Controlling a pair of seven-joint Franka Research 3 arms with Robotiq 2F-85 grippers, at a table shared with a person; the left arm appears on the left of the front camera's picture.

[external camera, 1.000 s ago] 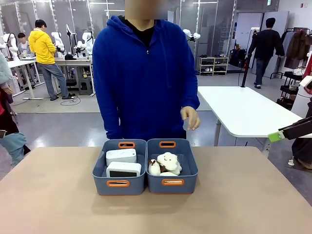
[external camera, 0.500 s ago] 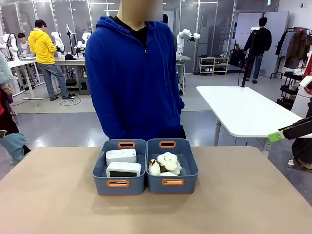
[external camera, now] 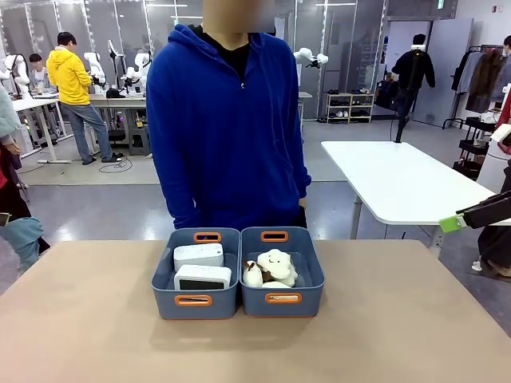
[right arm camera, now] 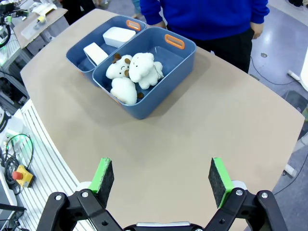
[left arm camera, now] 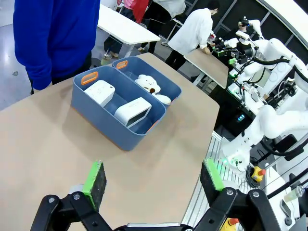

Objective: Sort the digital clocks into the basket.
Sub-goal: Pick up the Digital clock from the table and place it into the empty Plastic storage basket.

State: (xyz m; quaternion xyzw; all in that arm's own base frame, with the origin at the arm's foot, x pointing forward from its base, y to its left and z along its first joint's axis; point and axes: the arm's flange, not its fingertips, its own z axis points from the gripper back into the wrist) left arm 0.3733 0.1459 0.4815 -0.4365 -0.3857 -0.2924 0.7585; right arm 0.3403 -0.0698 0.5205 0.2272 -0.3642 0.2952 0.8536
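Both digital clocks (external camera: 200,266) lay in left basket (external camera: 195,301); plush toys (external camera: 270,269) filled twin tub (external camera: 283,299) touching beside it. Left gripper (left arm camera: 153,181) and right gripper (right arm camera: 161,180) hovered over bare table (external camera: 399,335), jaws wide apart (nothing held).

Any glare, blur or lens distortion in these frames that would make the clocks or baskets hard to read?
Front view: even light, soft shadows, digital clocks sharp in the left basket. Left wrist view: wide-angle bending at the edges, left gripper fingers crisp. Right wrist view: same bending, plush toys bright but not washed out.
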